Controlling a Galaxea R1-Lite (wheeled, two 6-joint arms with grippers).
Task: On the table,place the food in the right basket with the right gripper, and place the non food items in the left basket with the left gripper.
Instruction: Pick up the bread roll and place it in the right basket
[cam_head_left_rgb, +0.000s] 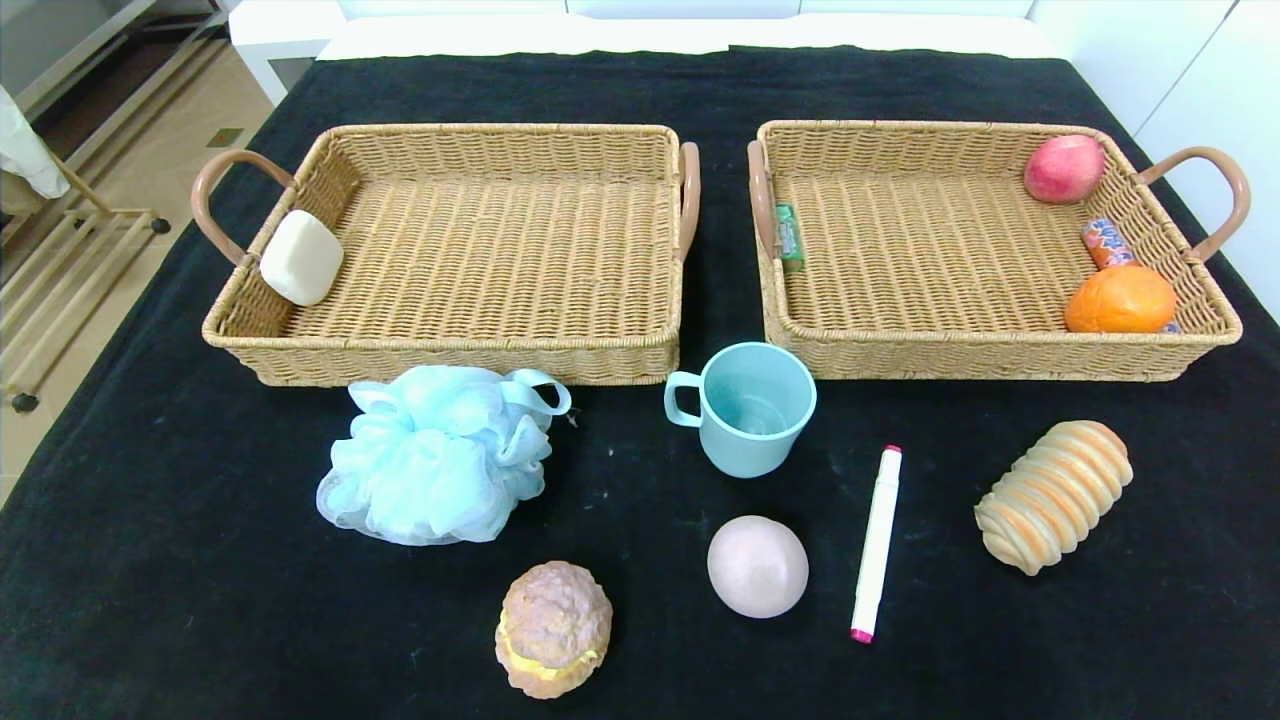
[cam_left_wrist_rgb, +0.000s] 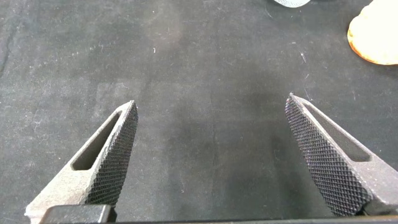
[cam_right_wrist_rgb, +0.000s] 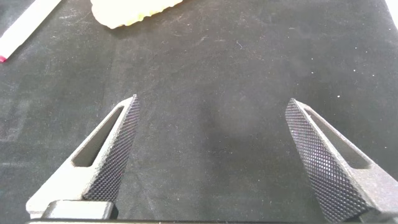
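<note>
On the black cloth lie a blue bath pouf (cam_head_left_rgb: 435, 467), a teal mug (cam_head_left_rgb: 745, 408), a pale pink ball (cam_head_left_rgb: 757, 565), a white marker (cam_head_left_rgb: 877, 540), a ridged bread roll (cam_head_left_rgb: 1053, 495) and a cream puff (cam_head_left_rgb: 553, 628). The left basket (cam_head_left_rgb: 440, 350) holds a white soap (cam_head_left_rgb: 300, 257). The right basket (cam_head_left_rgb: 1000, 355) holds a peach (cam_head_left_rgb: 1064, 168), an orange (cam_head_left_rgb: 1120, 299), a snack stick (cam_head_left_rgb: 1107, 243) and a green packet (cam_head_left_rgb: 789, 235). Neither gripper shows in the head view. My left gripper (cam_left_wrist_rgb: 211, 102) is open and empty above bare cloth, near the cream puff (cam_left_wrist_rgb: 376, 37). My right gripper (cam_right_wrist_rgb: 212, 101) is open and empty near the bread roll (cam_right_wrist_rgb: 134, 11) and marker (cam_right_wrist_rgb: 25, 28).
The baskets stand side by side at the back with brown handles (cam_head_left_rgb: 688, 195) at their ends. The table's left edge drops to the floor, where a metal rack (cam_head_left_rgb: 60, 250) stands. A white wall runs along the right.
</note>
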